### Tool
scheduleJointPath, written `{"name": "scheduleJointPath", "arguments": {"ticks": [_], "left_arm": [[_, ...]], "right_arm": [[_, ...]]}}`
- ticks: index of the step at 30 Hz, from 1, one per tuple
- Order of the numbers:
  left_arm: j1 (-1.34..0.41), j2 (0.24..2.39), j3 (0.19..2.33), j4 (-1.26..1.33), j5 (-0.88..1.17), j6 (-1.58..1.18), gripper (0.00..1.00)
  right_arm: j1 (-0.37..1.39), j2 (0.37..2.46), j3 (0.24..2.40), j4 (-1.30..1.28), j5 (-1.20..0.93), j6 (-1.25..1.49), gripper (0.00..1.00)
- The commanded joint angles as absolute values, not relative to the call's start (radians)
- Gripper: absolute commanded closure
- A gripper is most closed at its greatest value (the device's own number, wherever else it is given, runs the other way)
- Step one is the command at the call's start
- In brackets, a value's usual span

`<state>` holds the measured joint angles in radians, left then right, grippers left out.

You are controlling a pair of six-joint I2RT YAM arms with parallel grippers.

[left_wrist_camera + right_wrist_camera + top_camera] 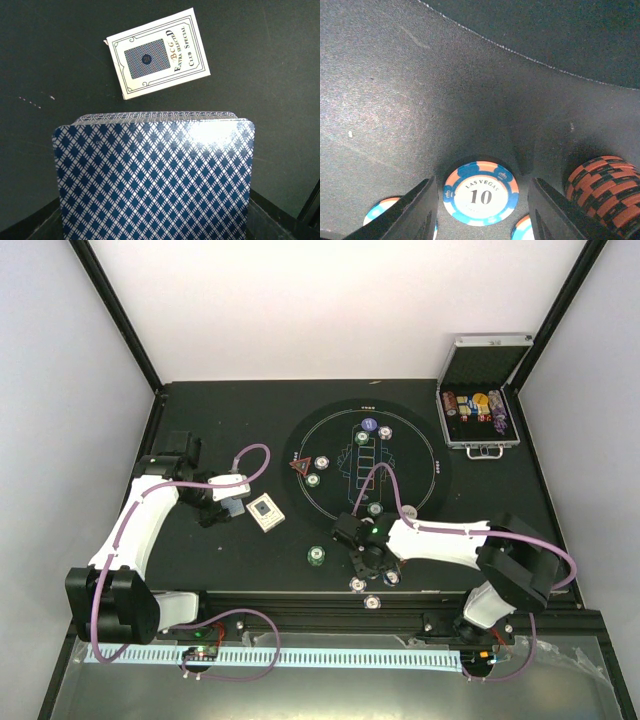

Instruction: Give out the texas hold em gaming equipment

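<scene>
My left gripper [226,498] is shut on a deck of playing cards [155,180] with blue diamond-patterned backs; the deck fills the left wrist view and hides the fingers. The empty cream card box [157,55] lies just beyond it on the table [265,511]. My right gripper [481,181] is open, low over the mat, its jaws either side of a blue-orange "10" chip [481,193]. A red-black chip stack [602,192] stands to its right. Green chips [313,480] and a red triangular marker [297,467] lie on the round mat.
The open silver case [483,405] with chip rolls stands at the back right. Single chips lie near the front edge [372,601] and at the front left of the mat [317,555]. More chips sit at the mat's far side [370,425].
</scene>
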<state>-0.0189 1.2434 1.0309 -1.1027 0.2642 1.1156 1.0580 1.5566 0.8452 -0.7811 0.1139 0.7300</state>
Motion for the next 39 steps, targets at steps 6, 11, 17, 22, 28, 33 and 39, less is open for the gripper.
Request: {"name": "scheduleJointPath", "arguments": {"ticks": [6,11,17,22,28,33,39], "left_arm": [[-0.010,1.220,1.060,-1.115,0.265,1.139,0.98],[-0.011,1.220,1.063,-1.112,0.262,1.141,0.98],[-0.011,1.220,1.065,-1.109,0.260,1.141,0.98],[-0.012,1.220,1.063,-1.109,0.259,1.141,0.98],[-0.011,1.223,1.066,-1.109,0.261,1.140,0.98],[-0.011,1.220,1.066,-1.109,0.259,1.141,0.98],[-0.011,1.216,1.064,-1.110,0.260,1.142,0.98]], "right_arm": [[1.050,1.608,0.829,-0.747,0.098,0.693,0.48],[1.050,1.613,0.827,-0.729,0.071,0.682,0.47],[1.048,1.623,0.831,-0.710,0.053,0.673,0.51],[1.049,1.630,0.839,-0.718,0.072,0.664,0.55],[1.049,1.600,0.852,-0.772,0.108,0.660,0.40],[1.049,1.561,0.838,-0.789,0.112,0.675,0.40],[1.062,1.553,0.817,-0.781,0.083,0.690,0.46]]}}
